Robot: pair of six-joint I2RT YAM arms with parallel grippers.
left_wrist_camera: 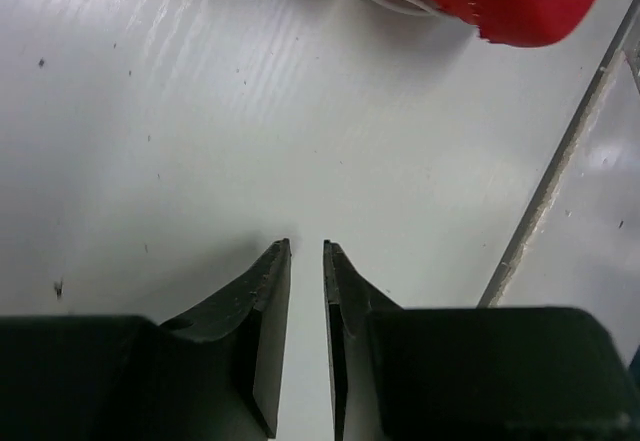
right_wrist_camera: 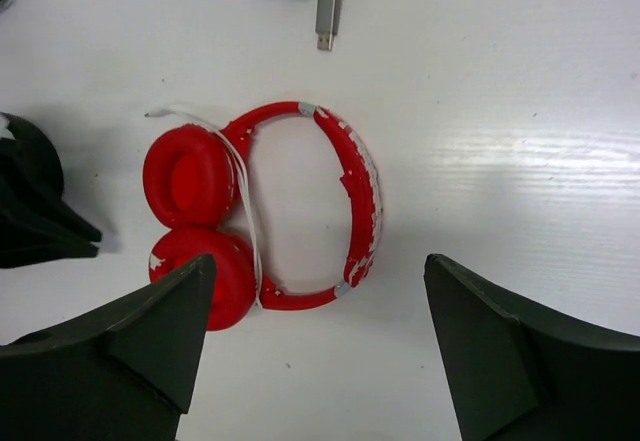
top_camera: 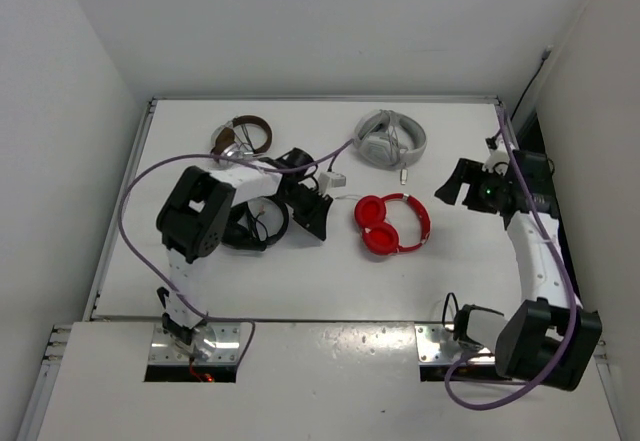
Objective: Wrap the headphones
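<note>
Our right jaws hang spread to the right of the headphones, left jaws nearly together, empty; cable looks wrapped already.

White arms, black joints, purple cables.

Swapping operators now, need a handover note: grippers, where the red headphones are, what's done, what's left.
Left gripper: nearly shut, empty, over bare table just left of the red headphones.
Right gripper: wide open, empty, hovering just right of the headphones.
Headphones: flat mid-table, earcups together, neither arm touching them.
Done: white cable looks looped around the band by the earcups; one end pokes out.
Left: probably check the wrap and tuck that end.
</note>
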